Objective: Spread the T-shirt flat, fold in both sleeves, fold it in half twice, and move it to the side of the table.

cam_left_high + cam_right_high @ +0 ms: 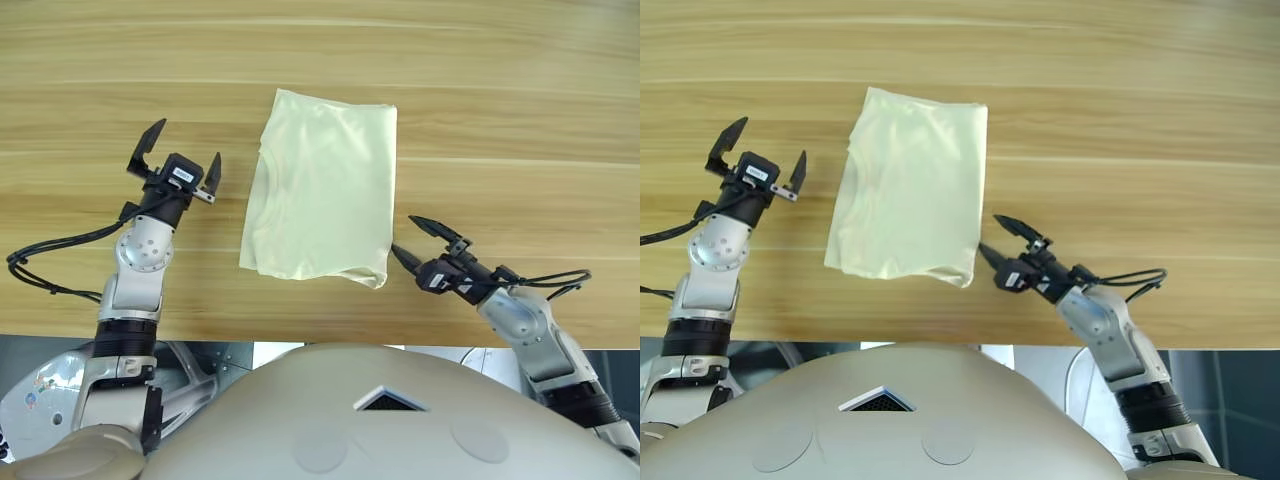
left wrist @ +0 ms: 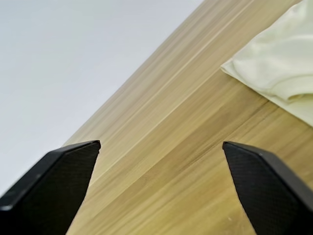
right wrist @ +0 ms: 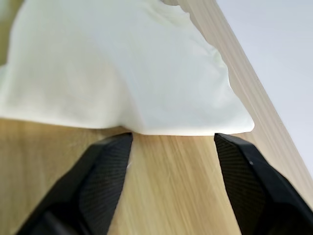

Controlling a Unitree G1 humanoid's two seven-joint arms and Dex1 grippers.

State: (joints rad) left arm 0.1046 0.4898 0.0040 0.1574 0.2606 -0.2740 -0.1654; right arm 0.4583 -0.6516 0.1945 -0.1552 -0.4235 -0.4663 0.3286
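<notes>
You had the pale yellow T-shirt (image 1: 320,185) lying folded into a tall, neat shape in the middle of the wooden counter (image 1: 500,120). Your left end effector (image 1: 185,150) was wide open with nothing in it, a little way off from the shirt's left side, with bare wood between. Your right end effector (image 1: 404,234) was open and empty too, pointing at the shirt's near right corner, with its fingers (image 3: 107,166) just beside the edge of the cloth.

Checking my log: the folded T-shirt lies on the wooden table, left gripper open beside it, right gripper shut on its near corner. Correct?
No. The right gripper is open, its fingers spread by the near corner of the T-shirt, as the right wrist view shows. The rest holds.
</notes>
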